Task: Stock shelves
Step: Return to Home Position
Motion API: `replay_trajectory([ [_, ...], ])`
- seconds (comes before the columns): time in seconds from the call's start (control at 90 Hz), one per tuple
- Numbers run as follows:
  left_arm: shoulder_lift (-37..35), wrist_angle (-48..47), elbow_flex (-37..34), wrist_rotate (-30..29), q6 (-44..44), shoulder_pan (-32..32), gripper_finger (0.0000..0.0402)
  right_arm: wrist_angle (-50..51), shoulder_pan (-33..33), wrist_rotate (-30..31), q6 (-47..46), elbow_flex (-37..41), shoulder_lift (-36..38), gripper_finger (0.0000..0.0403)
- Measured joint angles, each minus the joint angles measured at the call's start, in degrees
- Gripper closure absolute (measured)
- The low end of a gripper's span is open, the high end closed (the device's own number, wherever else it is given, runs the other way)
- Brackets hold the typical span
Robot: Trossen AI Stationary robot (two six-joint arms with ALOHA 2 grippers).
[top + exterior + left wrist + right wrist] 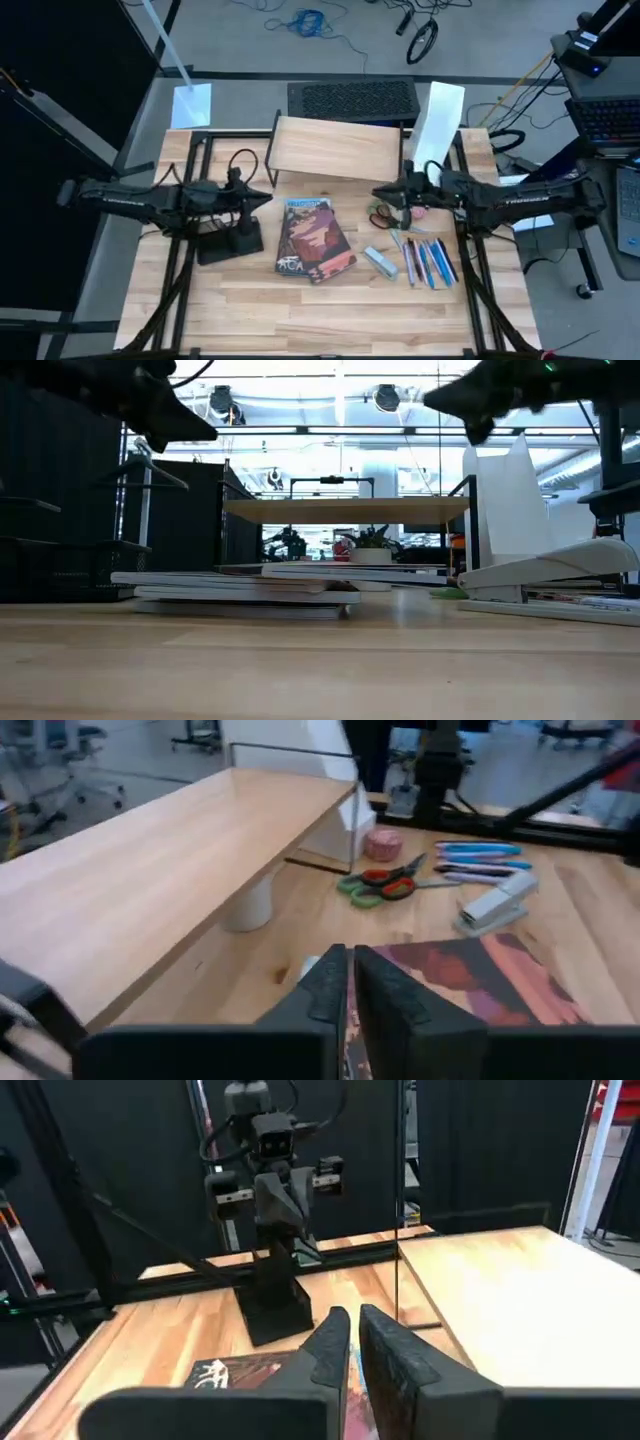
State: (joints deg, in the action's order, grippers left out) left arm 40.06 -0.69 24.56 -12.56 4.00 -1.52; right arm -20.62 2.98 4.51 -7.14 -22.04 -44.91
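So, high view first: the left gripper (262, 197) and right gripper (380, 193) hang over the table with their tips facing each other. The shelves (335, 148) sit just beyond the gap between them, toward the far edge, and touch neither. On the near side of the two tips lie the books (315, 240). The white file box (438, 120) stands behind the right gripper, beside the shelves.

Low view: both grippers are up high and well clear of the wood. The shelves' top (345, 510) sits below them, with the books (240, 588) flat on the table in front.

Left wrist view: its fingers (325, 985) are pinched nearly together with just a thin slit showing, and they hold nothing. The shelves' top (170, 870) runs along one side of them. Scissors (380, 885) and a stapler (495, 905) lie ahead.

Right wrist view: same deal, fingers (325, 1342) almost closed and empty. The shelves (510, 1300) are off to one side, and the black organizer tray (275, 1305) is ahead of the tips.
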Motion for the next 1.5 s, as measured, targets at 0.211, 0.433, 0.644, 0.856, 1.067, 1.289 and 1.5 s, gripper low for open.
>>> replay_trajectory([
  [0.211, -2.93, -5.71, -0.02, 1.01, -1.56, -0.04, 0.039, 0.46, 0.05, 0.33, -0.84, 8.88, 8.53, 0.0401],
  [0.433, -4.53, -6.47, -3.02, -2.53, 4.6, -0.6, 0.0389, -0.87, -0.15, 0.02, -7.52, 11.69, 10.35, 0.0399],
  [0.644, -9.47, 3.07, -9.16, 1.54, 2.64, -1.96, 0.0389, -4.99, -2.22, -0.19, -1.51, 12.8, 10.46, 0.0399],
  [0.856, -16.04, 2.38, -11.54, 6.45, -1.56, -2.01, 0.0389, -10.98, -4.75, -0.33, -0.04, 16.47, 12.38, 0.0399],
  [1.067, -22.03, 3.31, -16.58, 8.04, -1.78, -1.97, 0.0389, -14.95, -5.79, 0.18, -1.18, 21.37, 14.61, 0.0399],
  [1.289, -28.04, 1.82, -19.44, 7.81, -1.43, -1.95, 0.0389, -14.11, -5.77, 0.07, 0.6, 21.33, 15.37, 0.0399],
  [1.5, -33.35, 0.91, -21.1, 7.55, -1.28, -1.95, 0.0389, -9.88, -5.68, 3.09, 1.19, 21.33, 18.6, 0.0399],
])
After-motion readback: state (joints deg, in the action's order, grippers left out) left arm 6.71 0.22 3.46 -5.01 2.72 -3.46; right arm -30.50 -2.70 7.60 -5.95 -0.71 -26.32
